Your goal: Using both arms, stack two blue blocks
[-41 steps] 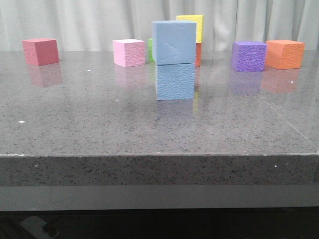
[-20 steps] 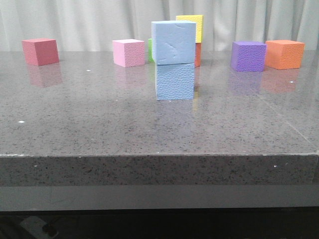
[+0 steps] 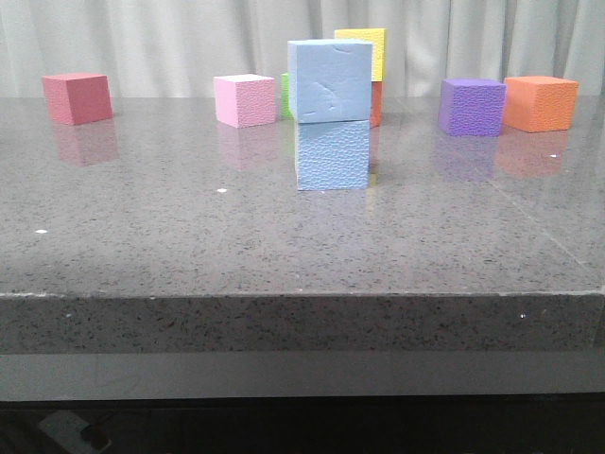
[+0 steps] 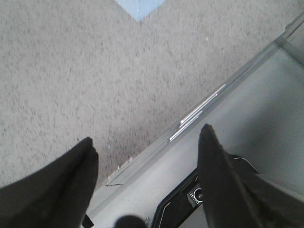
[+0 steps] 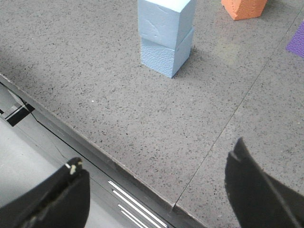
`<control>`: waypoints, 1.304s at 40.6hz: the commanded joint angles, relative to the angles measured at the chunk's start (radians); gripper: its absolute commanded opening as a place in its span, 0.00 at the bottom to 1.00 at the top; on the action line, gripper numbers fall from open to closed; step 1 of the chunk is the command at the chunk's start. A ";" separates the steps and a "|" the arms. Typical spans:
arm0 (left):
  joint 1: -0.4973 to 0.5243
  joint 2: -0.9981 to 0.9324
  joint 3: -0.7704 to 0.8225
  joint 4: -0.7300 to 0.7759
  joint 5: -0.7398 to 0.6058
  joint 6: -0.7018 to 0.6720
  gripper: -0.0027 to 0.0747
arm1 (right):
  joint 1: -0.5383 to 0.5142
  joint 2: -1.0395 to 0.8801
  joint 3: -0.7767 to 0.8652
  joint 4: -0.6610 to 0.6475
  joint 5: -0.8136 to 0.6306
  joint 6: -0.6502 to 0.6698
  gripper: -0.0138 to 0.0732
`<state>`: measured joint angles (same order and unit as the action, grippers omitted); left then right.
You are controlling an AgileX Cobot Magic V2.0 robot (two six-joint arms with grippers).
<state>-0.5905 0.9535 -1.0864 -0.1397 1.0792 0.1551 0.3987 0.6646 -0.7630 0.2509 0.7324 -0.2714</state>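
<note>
Front view: blue blocks (image 3: 330,115) stacked; left claw (image 4: 147,147), right claw (image 5: 156,183) spread, apparently empty.

Front view low, level across table (image 3: 284,236); both wrist views look down near its edge; all share blue stack (image 3: 330,113).

Blue block (image 3: 329,80) atop 2nd blue block (image 3: 332,154) (slightly askew), mid table (image 3: 189,246)
</note>
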 commanded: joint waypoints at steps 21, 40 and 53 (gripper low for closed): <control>-0.010 -0.135 0.161 -0.005 -0.131 -0.013 0.04 | -0.007 0.000 -0.026 0.013 -0.016 -0.009 0.01; 0.093 -0.318 0.263 -0.005 -0.223 -0.013 0.01 | -0.007 0.000 -0.026 0.013 -0.014 -0.009 0.01; 0.404 -0.751 0.638 0.067 -0.702 -0.013 0.01 | -0.007 0.000 -0.026 0.013 -0.014 -0.009 0.01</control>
<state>-0.2434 0.2748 -0.5133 -0.0717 0.6032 0.1528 0.3987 0.6646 -0.7630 0.2509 0.7743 -0.2714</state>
